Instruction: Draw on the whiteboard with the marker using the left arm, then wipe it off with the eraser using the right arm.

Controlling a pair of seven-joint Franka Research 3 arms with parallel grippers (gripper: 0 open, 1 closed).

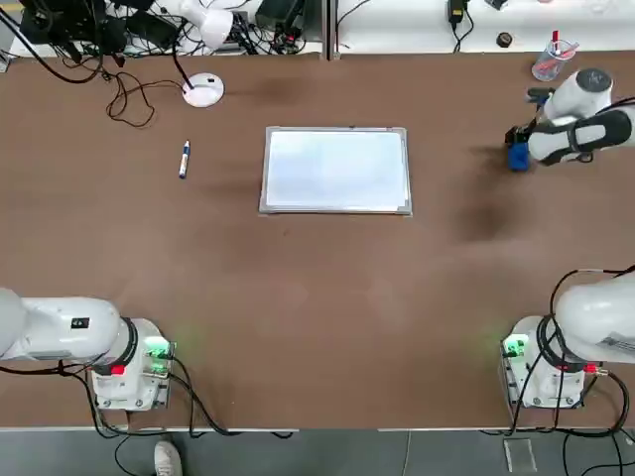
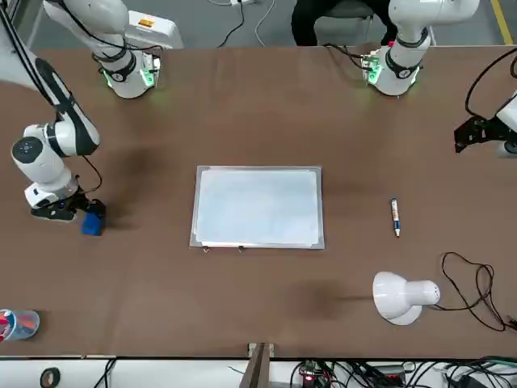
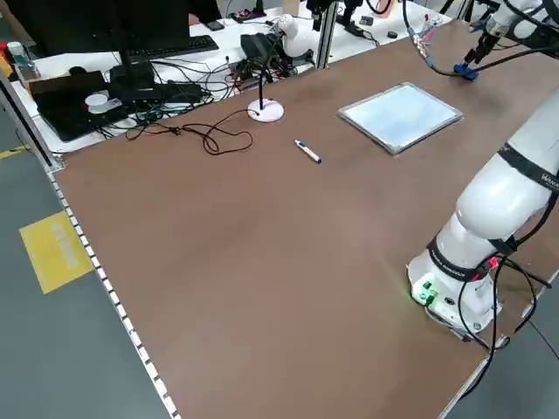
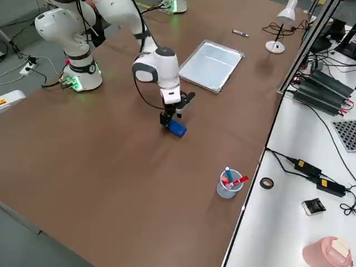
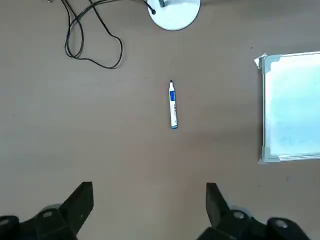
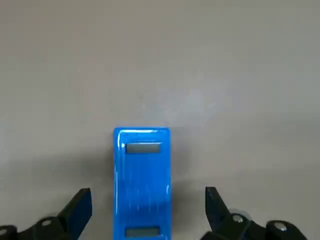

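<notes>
Cables (image 2: 355, 372) and a roll of tape (image 2: 50, 377) are nearest in the front view, along the white desk (image 2: 178, 372). Just beyond, on the brown surface (image 2: 242, 307), sit a clear cup (image 2: 23, 325) holding red items, at the robot's right, and a white lamp (image 2: 392, 297) with its looped cord (image 2: 477, 303), at its left.

Farther in, the framed whiteboard (image 2: 258, 208) lies flat near the middle. On its robot-right side, well apart from it, is the blue eraser (image 6: 142, 185). The right tool (image 6: 148, 197) is down low around it, fingers spread wide, with a gap at each side of the block.

At the robot's left of the whiteboard, the marker (image 2: 396, 218) lies on the surface, white with blue markings. The left tool (image 5: 150, 192) hangs above the surface on that side, spread wide and holding nothing.

Farthest off are the white arm bases (image 2: 393, 73) and the dark-clad legs (image 2: 307, 20) of a seated person.
</notes>
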